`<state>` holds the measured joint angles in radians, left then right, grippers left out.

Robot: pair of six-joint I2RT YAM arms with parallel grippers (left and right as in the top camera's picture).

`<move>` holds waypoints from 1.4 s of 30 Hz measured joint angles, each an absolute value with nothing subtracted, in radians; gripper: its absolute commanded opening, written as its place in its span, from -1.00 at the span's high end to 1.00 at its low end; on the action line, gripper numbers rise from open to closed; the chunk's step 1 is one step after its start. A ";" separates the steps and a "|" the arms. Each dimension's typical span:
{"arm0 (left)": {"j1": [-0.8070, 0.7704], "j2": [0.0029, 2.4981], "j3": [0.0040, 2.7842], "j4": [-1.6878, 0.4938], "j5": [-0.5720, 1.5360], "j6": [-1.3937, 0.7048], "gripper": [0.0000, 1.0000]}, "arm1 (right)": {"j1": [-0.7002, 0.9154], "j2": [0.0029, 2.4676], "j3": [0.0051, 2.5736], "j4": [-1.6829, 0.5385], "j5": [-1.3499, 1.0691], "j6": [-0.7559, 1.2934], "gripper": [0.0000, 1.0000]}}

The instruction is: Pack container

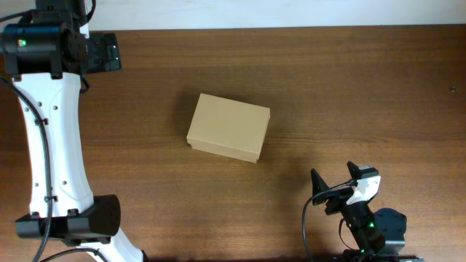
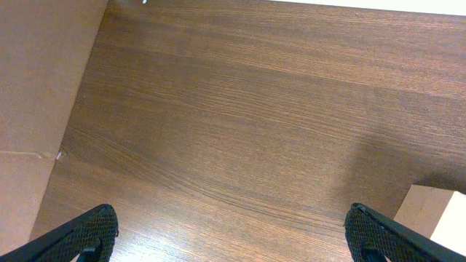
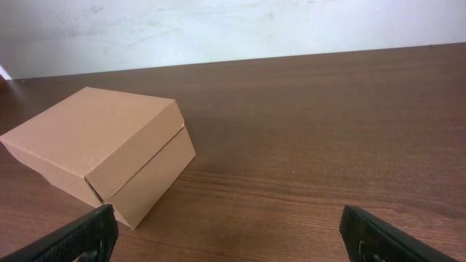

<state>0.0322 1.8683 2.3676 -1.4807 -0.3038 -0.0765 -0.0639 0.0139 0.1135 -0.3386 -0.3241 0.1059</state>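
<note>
Small rectangular tan-brown cardboard container [image 1: 228, 127], flap lid closed (contents hidden), resting near the middle of the dark wooden tabletop [image 1: 364, 94]; left tool [image 2: 231, 225] and right tool [image 3: 227, 225] both spread, empty, apart from it.

container [image 1: 228, 127]: matt tan cardboard | table [image 1: 364, 87]: dark grained wood, slight sheen | right fingers [image 3: 378, 236]: black, finely textured

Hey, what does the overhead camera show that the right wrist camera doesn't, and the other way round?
Only overhead: the white left arm, and the cardboard box seen flat from above. Only right wrist: the box's lid seam. Both: the box, closed, on the wooden table, and the pale wall behind it.
</note>
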 measured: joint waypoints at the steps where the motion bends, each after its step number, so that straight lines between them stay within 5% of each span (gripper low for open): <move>1: 0.032 1.868 2.368 -1.481 -0.304 -0.076 -1.00 | -0.064 0.014 0.113 -0.339 -0.324 0.106 -0.98; 8: 0.019 1.814 2.320 -1.478 -0.303 -0.076 -1.00 | -0.064 0.014 0.113 -0.339 -0.324 0.106 -0.98; 16: -0.038 1.329 1.900 -1.434 -0.311 -0.072 -1.00 | -0.064 0.014 0.113 -0.338 -0.324 0.106 -0.99; 29: -0.037 0.485 0.868 -0.112 -0.326 -0.048 -0.99 | -0.064 0.012 0.111 -0.336 -0.324 0.106 -0.98; 42: -0.037 0.090 0.177 0.094 -0.321 -0.049 -1.00 | -0.064 0.011 0.111 -0.336 -0.324 0.105 -0.98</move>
